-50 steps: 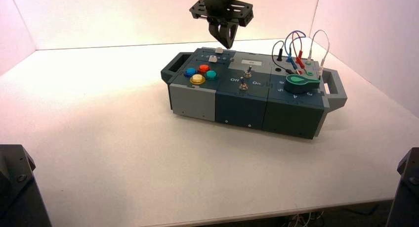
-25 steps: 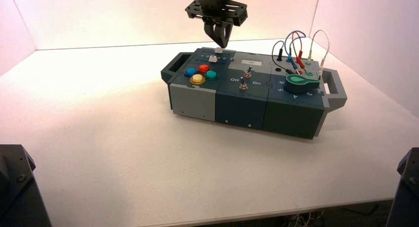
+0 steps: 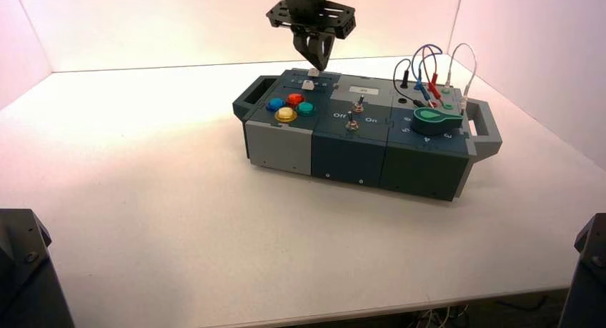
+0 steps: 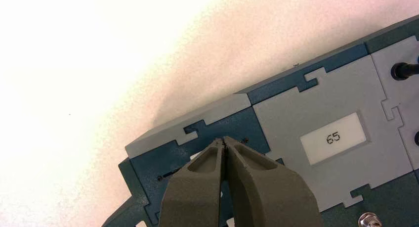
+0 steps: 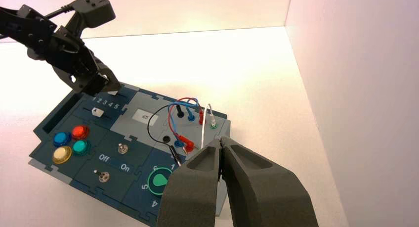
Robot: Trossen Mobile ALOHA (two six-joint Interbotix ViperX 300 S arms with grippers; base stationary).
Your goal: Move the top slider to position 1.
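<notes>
Partly hidden: top slider | left end effector: clenched, beside it | right end effector: clenched, parked

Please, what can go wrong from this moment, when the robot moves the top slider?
The left gripper is shut beside the top slider, not around it, so it might slip over the knob. The lower slider sits close by, so a low gripper could perhaps bump it.

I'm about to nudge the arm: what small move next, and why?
Probably ease the left gripper a little further toward the robot's left: its closed fingertips sit beside the top slider, whose track continues that way.
</notes>
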